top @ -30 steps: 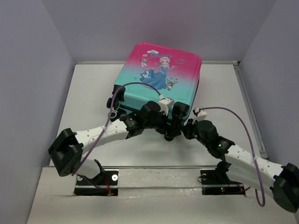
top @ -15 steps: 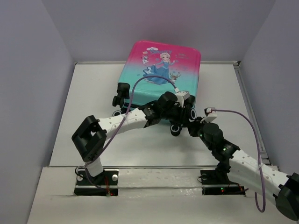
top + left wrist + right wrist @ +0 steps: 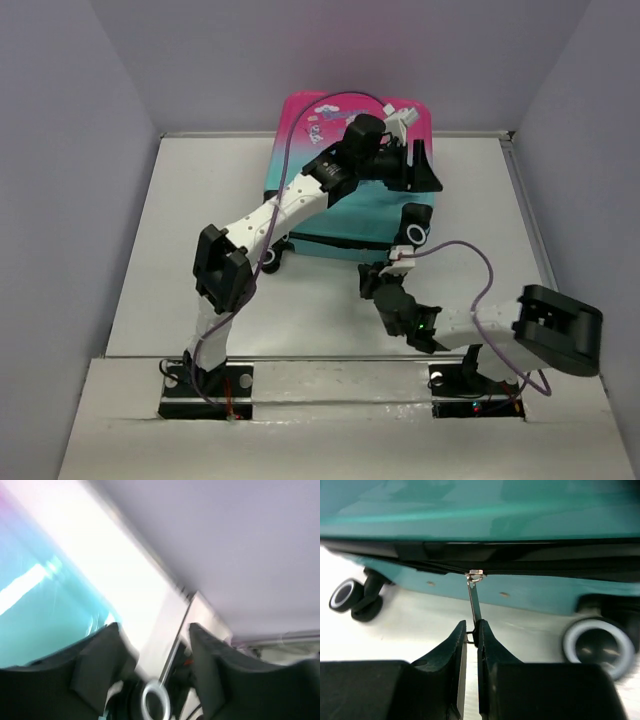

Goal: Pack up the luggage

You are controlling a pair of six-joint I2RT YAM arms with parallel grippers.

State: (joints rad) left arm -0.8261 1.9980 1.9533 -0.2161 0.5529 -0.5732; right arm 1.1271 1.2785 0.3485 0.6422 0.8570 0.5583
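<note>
Luggage [image 3: 350,215]: one, lain flat. One zip pull [image 3: 475,602] pinched by right pincer [image 3: 471,625]; two wheels [image 3: 597,645] seen flanking it. Left pincer [image 3: 152,635] spread, nothing gripped.

left arm [image 3: 272,212] and right arm [image 3: 465,325]: white link shells, chunky black joint housings. Purple cable [image 3: 460,243] off each wrist, white plug [image 3: 402,258] at the end. Black tapered fingers [image 3: 454,652]. Green LEDs [image 3: 424,326] on right forearm, black base plates [image 3: 205,385] with red lights.
</note>
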